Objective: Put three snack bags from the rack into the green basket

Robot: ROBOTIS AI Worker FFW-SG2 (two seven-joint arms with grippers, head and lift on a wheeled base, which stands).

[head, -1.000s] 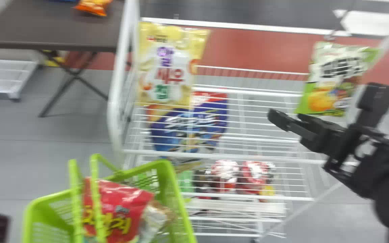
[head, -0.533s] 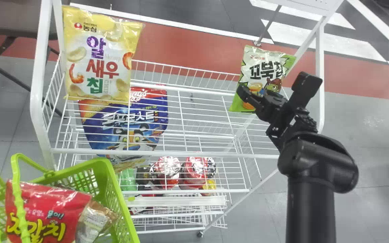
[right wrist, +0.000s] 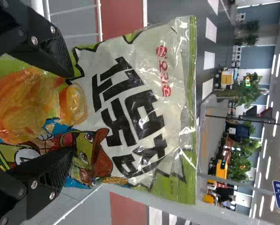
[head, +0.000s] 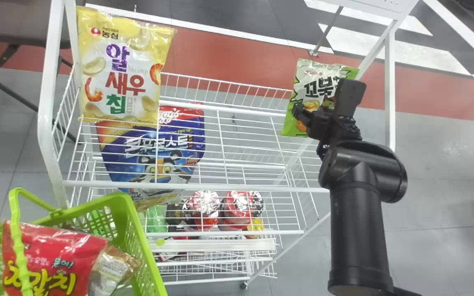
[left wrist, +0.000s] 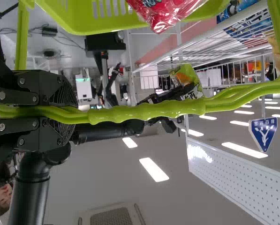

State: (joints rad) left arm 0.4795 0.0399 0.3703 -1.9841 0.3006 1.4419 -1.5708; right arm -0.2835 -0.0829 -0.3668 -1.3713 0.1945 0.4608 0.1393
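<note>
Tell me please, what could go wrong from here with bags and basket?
The right gripper stands open at the green-and-white snack bag; it might push the bag over the rack's edge, or slip on its glossy film.

The green basket hangs by its handles from the left gripper, so a bag dropped onto the red snack bag could make it swing.
</note>
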